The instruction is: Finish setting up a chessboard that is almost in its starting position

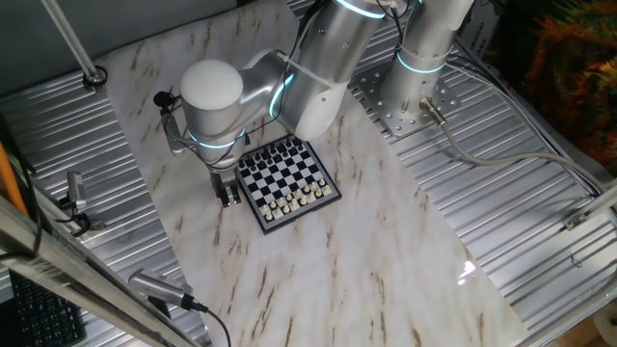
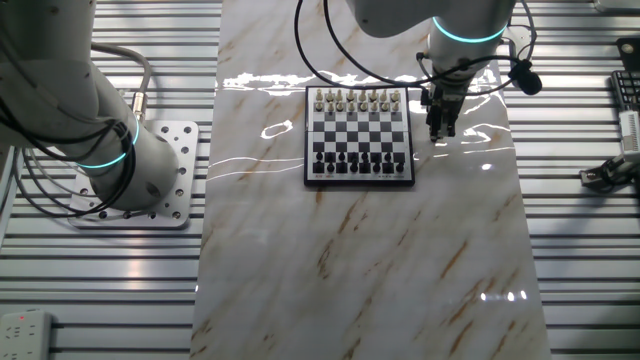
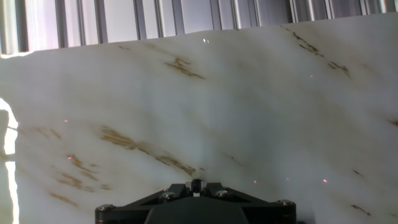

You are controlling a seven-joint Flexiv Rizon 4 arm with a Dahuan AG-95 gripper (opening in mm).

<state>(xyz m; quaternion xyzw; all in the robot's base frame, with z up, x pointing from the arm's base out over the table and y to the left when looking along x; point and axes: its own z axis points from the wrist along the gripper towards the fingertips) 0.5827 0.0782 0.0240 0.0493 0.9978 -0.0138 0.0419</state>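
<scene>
The chessboard (image 1: pixel 286 180) lies on the marble sheet. Tiny dark pieces line its far edge and pale pieces its near edge. In the other fixed view the chessboard (image 2: pixel 360 134) has its pale rows at the top and dark rows at the bottom. My gripper (image 1: pixel 229 194) points straight down, low over the marble just beside the board's side edge, and also shows in the other fixed view (image 2: pixel 440 126). In the hand view the fingers meet at the gripper (image 3: pixel 196 185) with nothing held between them. The board is out of the hand view.
The marble sheet (image 1: pixel 386 260) covers the middle of a ribbed metal table (image 1: pixel 521 222). The arm's base plate (image 1: pixel 410 106) stands behind the board. Camera mounts (image 1: pixel 159 289) and cables sit at the left edge, and a clamp (image 2: pixel 605 172) at the right.
</scene>
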